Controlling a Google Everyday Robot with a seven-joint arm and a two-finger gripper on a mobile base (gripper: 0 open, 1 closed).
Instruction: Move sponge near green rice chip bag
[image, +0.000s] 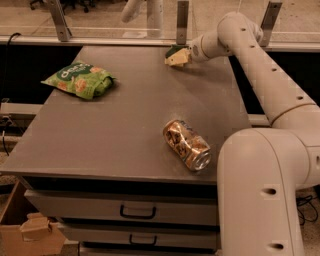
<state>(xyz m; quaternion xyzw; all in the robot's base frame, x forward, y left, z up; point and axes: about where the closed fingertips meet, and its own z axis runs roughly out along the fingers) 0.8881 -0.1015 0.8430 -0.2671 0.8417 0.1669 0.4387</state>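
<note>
The sponge (173, 50) shows as a dark green patch behind my gripper's pale finger at the far edge of the grey table (125, 125), right of centre. My gripper (178, 57) is at the sponge, reaching in from the right on the long white arm, and covers part of it. The sponge rests on the table and is not yet held. The green rice chip bag (80, 79) lies at the table's far left, well apart from the sponge and the gripper.
A gold-brown drink can (186, 145) lies on its side near the table's front right. The robot's white body (265, 190) stands at the right front. Drawers (137, 212) are under the table. A cardboard box (27, 232) sits on the floor at the left.
</note>
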